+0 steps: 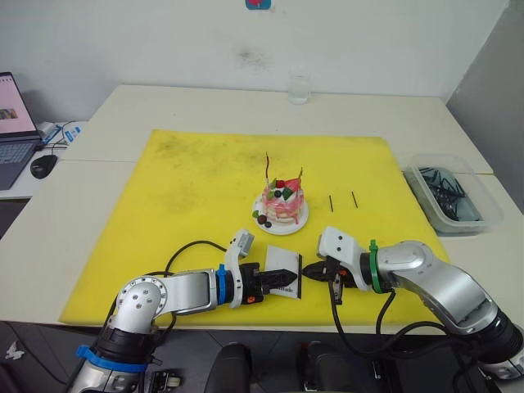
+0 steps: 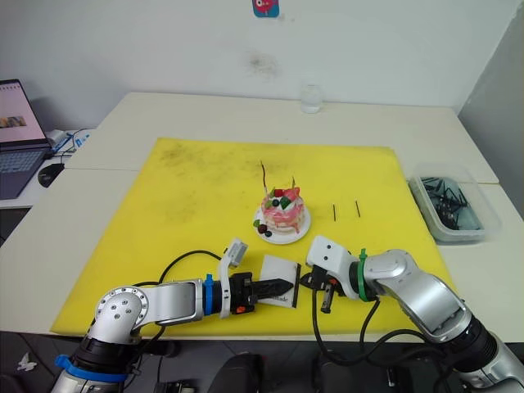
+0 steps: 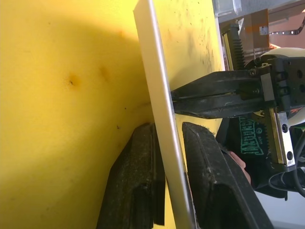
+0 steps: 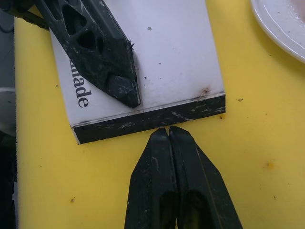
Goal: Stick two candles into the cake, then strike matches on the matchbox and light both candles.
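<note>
Right wrist view: the right gripper [image 4: 167, 131] has its two black fingers pressed together, tips touching the black striking strip of the matchbox [image 4: 162, 62]. Whether a match sits between those tips cannot be told. The matchbox is held in the left gripper, white face in view (part of the black lettering is readable beside the left finger).

Left wrist view: the left gripper [image 3: 167, 138] is clamped on the matchbox, one finger on each broad face, with the box edge running up between them.

Left eye view: both grippers meet at the near edge of the mat, the left gripper [image 1: 274, 281] reaching in from the left and the right gripper [image 1: 309, 269] from the right, with the matchbox [image 1: 285, 276] between them. The cake [image 1: 282, 203] stands on its white plate [image 1: 296, 224] just beyond the matchbox, near the mat's centre. Two candles [image 1: 268, 168] stand upright in the cake top. Two matches [image 1: 331, 202] lie on the mat to the right of the cake, apart from each other. A clear bin [image 1: 483, 196] holding dark items sits on the table beyond the mat's right edge.
</note>
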